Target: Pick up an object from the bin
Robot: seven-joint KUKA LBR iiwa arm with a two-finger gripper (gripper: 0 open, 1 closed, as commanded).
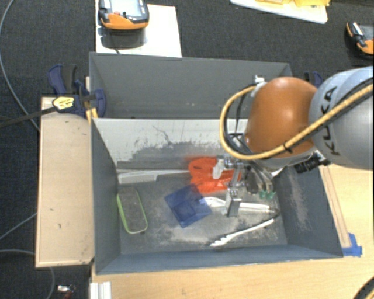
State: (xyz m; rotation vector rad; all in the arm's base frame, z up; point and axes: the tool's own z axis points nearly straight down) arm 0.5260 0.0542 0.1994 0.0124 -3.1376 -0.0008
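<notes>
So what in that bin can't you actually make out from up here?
Orange thing: right part hidden behind the hand, camera view; its kind is unclear.
White stick near the front: too thin to tell its kind.
Far right corner of the bin: covered by the arm's orange cover.

Dark carpet [35, 47] covers the floor at the left and top of the frame. At upper left, an orange-and-black device [123, 13] sits on white paper [163, 29].

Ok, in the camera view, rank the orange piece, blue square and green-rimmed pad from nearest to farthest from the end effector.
1. Orange piece, right beside the end effector, toward the back wall.
2. Blue square, mid-bin.
3. Green-rimmed pad, by the view's left wall.
</notes>
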